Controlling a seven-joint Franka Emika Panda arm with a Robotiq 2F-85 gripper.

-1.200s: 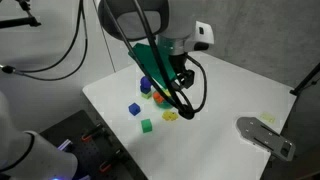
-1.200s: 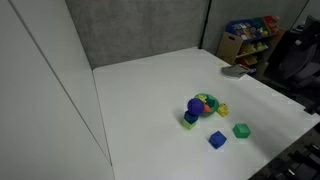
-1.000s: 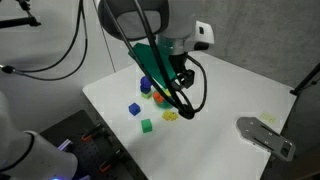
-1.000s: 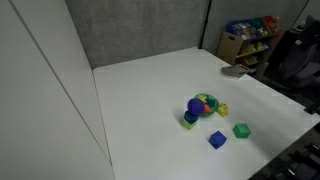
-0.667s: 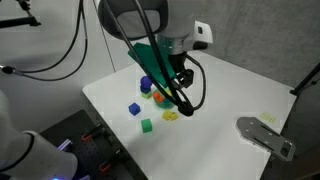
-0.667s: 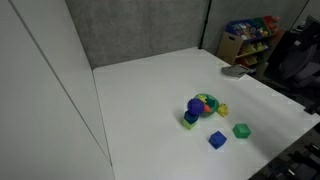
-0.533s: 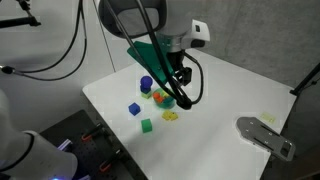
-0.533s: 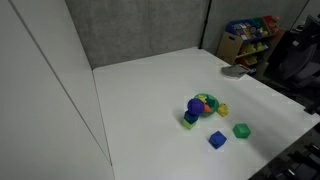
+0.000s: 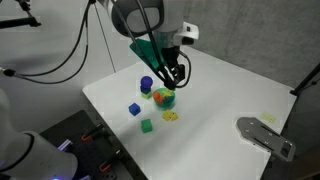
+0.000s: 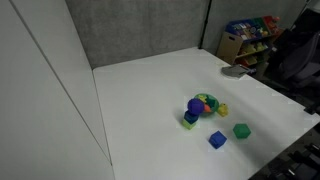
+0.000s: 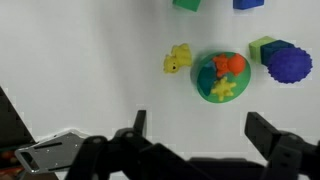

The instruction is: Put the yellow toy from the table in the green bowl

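Wrist view: tool w/ jaws spread wide, empty, above white desk. Yellow toy lies on desk just beside green bowl, outside rim.

yellow toy just beside green bowl

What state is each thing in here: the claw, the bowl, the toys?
gripper: open, empty, above the table.
yellow toy: loose on the table beside the bowl.
green bowl: upright, holding an orange toy and a yellow-green piece.
blue spiky ball: resting beside the bowl.
blue cube: loose on the table.
green cube: loose on the table.
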